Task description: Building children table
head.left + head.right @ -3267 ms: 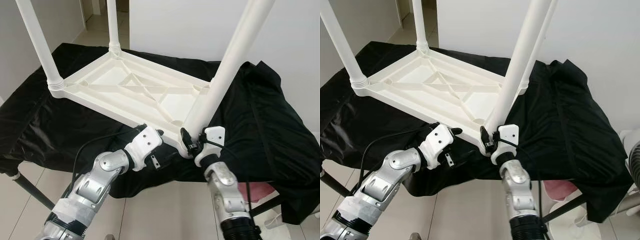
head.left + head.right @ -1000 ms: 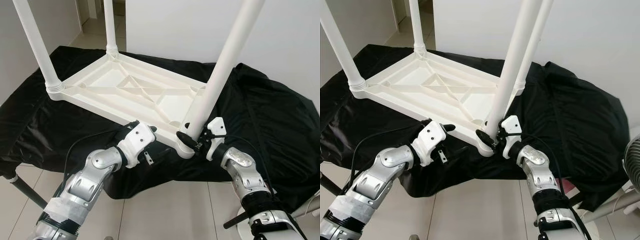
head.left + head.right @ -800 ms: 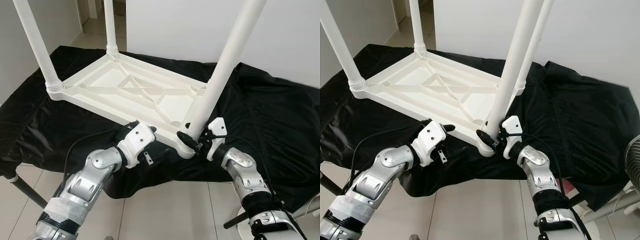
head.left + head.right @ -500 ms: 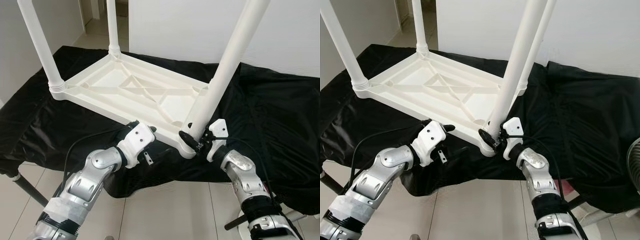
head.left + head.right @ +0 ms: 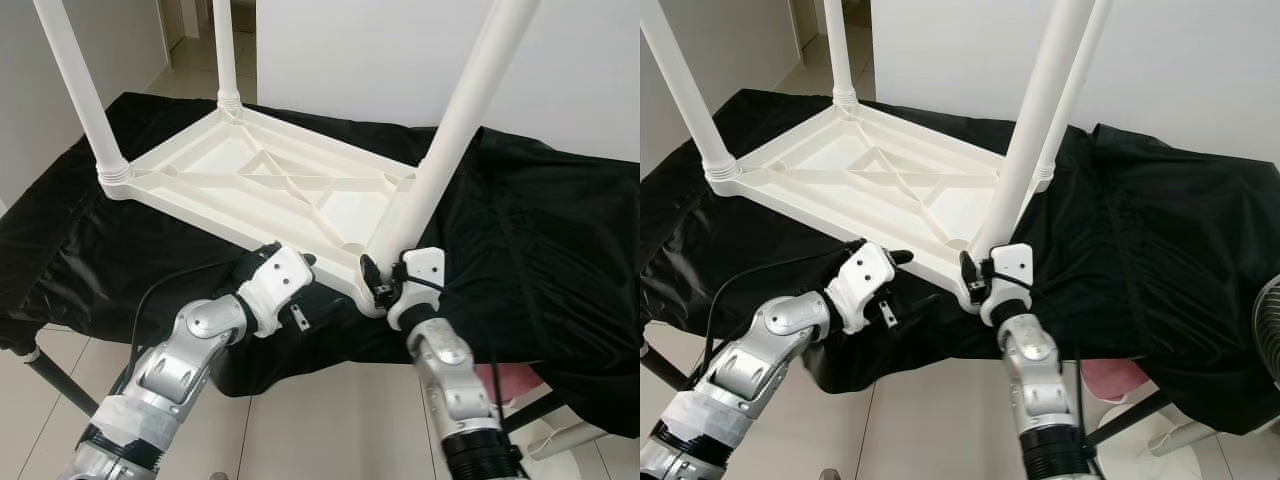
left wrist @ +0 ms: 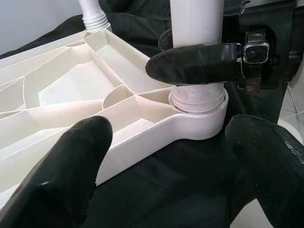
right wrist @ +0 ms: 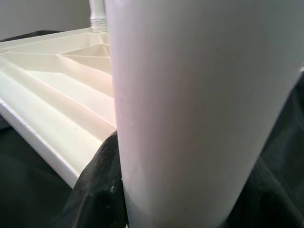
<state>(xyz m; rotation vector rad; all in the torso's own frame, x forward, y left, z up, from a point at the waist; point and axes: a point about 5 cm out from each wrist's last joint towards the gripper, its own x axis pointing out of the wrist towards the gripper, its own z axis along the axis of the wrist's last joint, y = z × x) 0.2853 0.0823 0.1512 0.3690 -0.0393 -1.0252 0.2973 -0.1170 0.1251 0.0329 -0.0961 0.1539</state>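
A white plastic children's table (image 5: 262,182) lies upside down on a black cloth (image 5: 520,230), its legs pointing up. My right gripper (image 5: 378,281) is shut on the near-right leg (image 5: 452,130) just above its socket at the table's corner. In the right wrist view that leg (image 7: 199,109) stands close before the camera, with one black finger (image 7: 97,190) against it. My left gripper (image 5: 300,272) is open at the table's near edge, left of that corner. In the left wrist view its fingers (image 6: 71,161) are spread wide, with the corner socket (image 6: 197,114) beyond them.
Two more legs (image 5: 78,90) (image 5: 226,50) stand at the table's left and back corners, and a fourth (image 5: 1072,85) rises behind the held one. The cloth hangs over a low stand on a tiled floor (image 5: 330,420). A fan (image 5: 1268,335) stands at the right, a white wall behind.
My right forearm has swung in from the right and now rises from below to the leg, while the gripper keeps its hold. The left arm has barely moved.
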